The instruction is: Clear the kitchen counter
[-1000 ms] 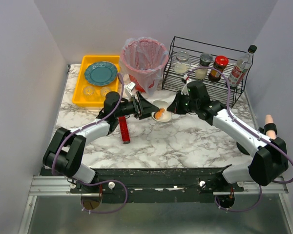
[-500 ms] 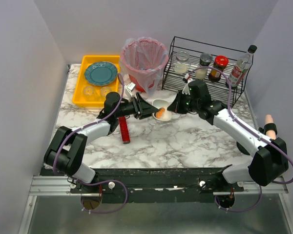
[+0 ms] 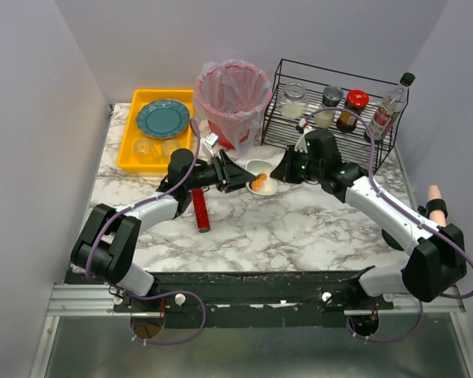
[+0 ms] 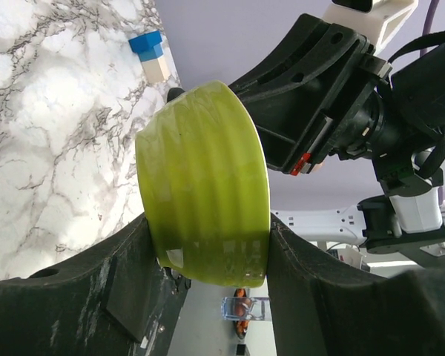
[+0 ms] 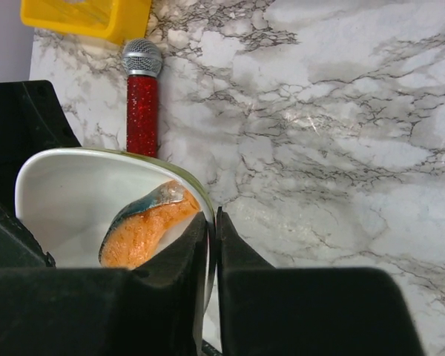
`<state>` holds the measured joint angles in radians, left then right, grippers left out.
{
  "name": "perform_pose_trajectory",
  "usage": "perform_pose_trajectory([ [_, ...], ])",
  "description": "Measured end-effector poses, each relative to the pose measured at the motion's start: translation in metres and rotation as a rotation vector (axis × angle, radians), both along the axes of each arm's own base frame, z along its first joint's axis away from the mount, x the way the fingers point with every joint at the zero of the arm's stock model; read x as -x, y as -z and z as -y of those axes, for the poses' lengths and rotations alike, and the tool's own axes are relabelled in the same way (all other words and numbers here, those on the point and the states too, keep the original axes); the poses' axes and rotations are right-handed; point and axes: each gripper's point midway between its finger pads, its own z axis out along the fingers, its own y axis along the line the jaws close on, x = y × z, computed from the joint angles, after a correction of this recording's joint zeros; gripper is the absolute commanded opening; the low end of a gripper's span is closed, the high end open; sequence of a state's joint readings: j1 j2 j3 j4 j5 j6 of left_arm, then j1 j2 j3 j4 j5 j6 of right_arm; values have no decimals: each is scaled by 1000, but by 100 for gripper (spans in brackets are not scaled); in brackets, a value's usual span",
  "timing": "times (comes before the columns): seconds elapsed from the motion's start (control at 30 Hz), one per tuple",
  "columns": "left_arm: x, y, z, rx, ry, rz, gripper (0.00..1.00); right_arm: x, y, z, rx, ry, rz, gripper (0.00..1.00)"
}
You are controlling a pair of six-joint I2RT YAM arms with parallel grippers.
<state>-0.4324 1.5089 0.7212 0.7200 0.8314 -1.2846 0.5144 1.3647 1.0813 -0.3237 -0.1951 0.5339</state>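
Moved: the left claw has hardly moved since the earlier view, already at the bowl, and its fingers now straddle the bowl's green wall.
Left claw: narrowed around the bowl, pads touching or nearly touching its sides; I judge a grip forming, not surely firm.
Right claw: pinched tight on the bowl's rim.
Meaning: likely a handover, or a two-handed lift toward the bin.
Counter: the marble counter holds the bowl at centre, the red microphone to its left.
Hidden: whether the bowl rests on the counter cannot be told; the fish piece is partly cut off.
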Motion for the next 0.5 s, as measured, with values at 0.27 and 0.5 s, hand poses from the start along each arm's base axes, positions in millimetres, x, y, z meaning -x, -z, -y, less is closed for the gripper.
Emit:
perform_pose_trajectory([
  [0.27,1,-1,1,2,2,6,40,-2,-11,8,-7,27,31,63],
  [0.5,1,6,-1,-24,2,3,40,4,-44,22,-40,75,104,64],
])
